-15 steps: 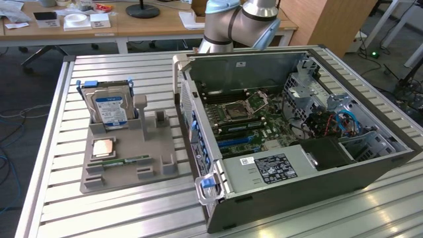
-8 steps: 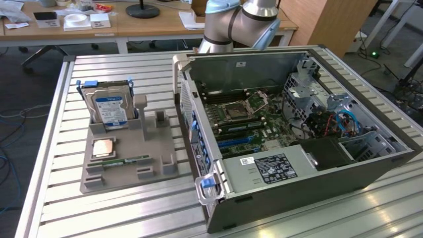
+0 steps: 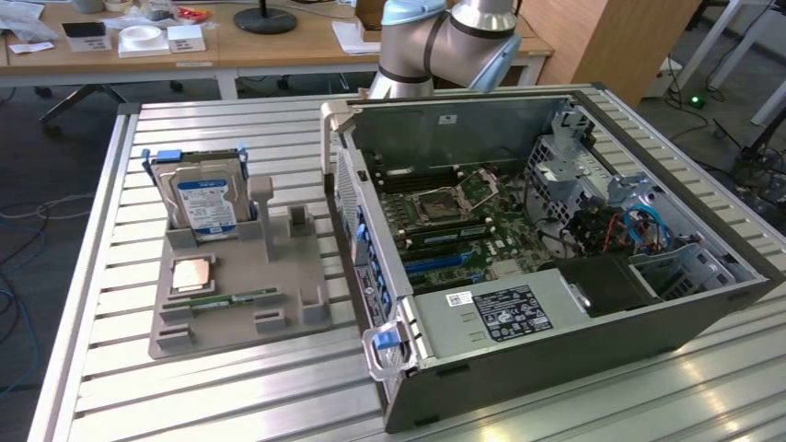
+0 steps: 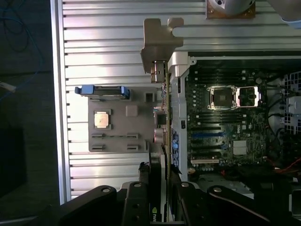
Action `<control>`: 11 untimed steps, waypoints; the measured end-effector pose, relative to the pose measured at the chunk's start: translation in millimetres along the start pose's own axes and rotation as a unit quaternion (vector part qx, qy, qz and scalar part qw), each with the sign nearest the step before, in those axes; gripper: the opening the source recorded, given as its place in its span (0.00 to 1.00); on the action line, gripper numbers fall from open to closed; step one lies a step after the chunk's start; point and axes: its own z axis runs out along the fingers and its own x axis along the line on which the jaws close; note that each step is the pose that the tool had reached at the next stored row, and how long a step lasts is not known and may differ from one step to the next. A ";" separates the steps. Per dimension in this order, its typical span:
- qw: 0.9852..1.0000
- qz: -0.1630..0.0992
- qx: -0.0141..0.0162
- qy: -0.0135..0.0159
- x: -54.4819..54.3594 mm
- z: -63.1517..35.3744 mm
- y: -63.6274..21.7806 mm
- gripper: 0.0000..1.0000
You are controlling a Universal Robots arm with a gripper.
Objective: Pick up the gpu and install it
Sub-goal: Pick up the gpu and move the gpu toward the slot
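The hand (image 4: 162, 188) is clenched on the gpu (image 4: 163, 120). In the wrist view its dark fingers (image 4: 138, 197) press either side of the thin card, which is seen edge-on. The card's silver bracket is at the end far from the grip, and a green logo shows between the pads. The card hangs in the air with the whole scene well below it, over the line where the grey fixture tray (image 3: 221, 331) meets the near wall of the computer case (image 3: 565, 368). In the exterior view the tray lies at nine o'clock of the case on the slatted metal surface (image 3: 184, 396). It carries the hard drive (image 3: 206, 204) upright at its twelve o'clock end, with a processor chip (image 3: 194, 274) and the RAM stick (image 3: 227, 299) toward six o'clock. The arm (image 3: 443, 37) rises at twelve o'clock behind the case. I judge the pick-up done and the carry toward the case under way, with the card not yet seated. Inside the open case, the motherboard (image 3: 467, 221) shows blue expansion slots (image 3: 436, 262) at about seven o'clock of the processor socket. Installing will call for bringing the card's lower edge parallel to one of those slots, with the bracket turned toward the case's rear wall. It will then need a straight, level descent clear of the case rim and cables, and even pressure along the card so it does not tilt.
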 end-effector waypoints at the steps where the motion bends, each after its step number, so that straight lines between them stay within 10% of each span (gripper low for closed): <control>1: 1.000 0.000 0.000 0.000 0.0 1.7 -0.1 0.27; 11: 1.000 0.000 0.000 0.000 0.1 19.9 -0.9 0.27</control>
